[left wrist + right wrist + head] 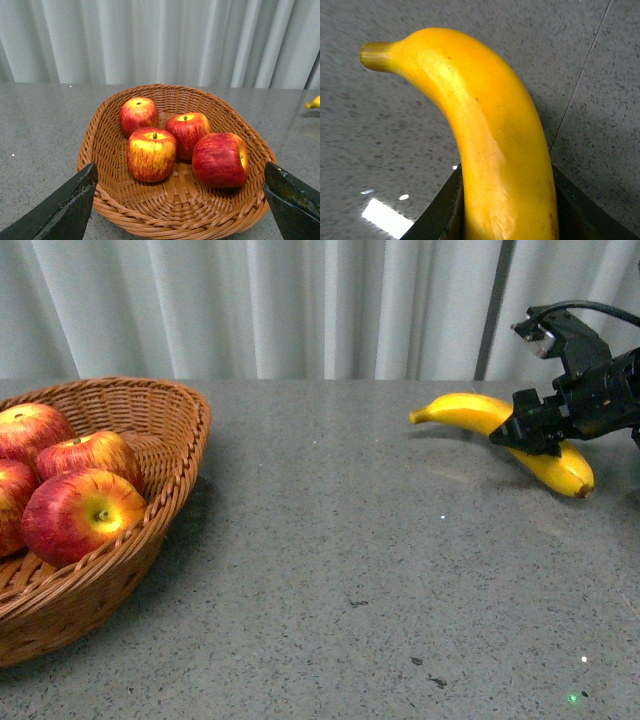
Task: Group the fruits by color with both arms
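Right gripper point(535, 430) grasps banana point(480, 412) mid-length, far right on table point(350, 540). Left gripper point(180, 210) spread wide before basket point(100, 145); four apples point(151, 153) inside.

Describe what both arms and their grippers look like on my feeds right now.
The right arm is bulky and black, with a black cable looping over its top and a small pale tab near it. Its right gripper is black and angular. Of the left gripper, only two dark, scuffed, wedge-shaped fingers show.
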{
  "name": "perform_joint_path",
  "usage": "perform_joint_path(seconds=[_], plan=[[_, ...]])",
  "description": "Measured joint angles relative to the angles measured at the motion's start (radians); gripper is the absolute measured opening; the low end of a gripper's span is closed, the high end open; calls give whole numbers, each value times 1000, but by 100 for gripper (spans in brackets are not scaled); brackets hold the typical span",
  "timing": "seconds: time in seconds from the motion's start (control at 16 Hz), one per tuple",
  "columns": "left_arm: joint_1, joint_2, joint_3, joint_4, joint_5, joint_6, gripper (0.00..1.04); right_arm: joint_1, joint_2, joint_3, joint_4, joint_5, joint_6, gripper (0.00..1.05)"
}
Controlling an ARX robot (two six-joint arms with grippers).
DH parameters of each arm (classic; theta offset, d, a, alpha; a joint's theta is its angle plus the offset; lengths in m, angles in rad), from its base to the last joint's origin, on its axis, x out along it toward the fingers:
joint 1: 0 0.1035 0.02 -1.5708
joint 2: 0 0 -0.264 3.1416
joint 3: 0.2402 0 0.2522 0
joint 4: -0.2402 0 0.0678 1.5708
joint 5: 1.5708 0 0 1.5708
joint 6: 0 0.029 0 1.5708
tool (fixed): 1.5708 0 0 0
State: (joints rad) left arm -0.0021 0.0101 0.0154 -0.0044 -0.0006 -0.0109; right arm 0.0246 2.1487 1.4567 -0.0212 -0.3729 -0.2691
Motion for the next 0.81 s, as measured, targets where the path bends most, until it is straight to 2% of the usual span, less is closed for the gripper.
perform_joint_path(seconds=[0.25,0.44,0.56,0.69,0.75,0.81], plan=[[0,0,0,0,0,0,98,-49,-308,-155,76,-185,94,37],[0,0,0,0,0,0,98,-199,-627,-301,55,-285,90,37],[0,0,0,0,0,0,98,-360,-724,-365,-14,-293,33,37],[0,0,0,0,0,0,98,-489,-689,-375,-72,-236,-31,37],[0,0,0,0,0,0,98,-530,-652,-378,-104,-225,-55,40],[0,0,0,0,0,0,98,-551,-628,-397,-99,-215,-62,52]])
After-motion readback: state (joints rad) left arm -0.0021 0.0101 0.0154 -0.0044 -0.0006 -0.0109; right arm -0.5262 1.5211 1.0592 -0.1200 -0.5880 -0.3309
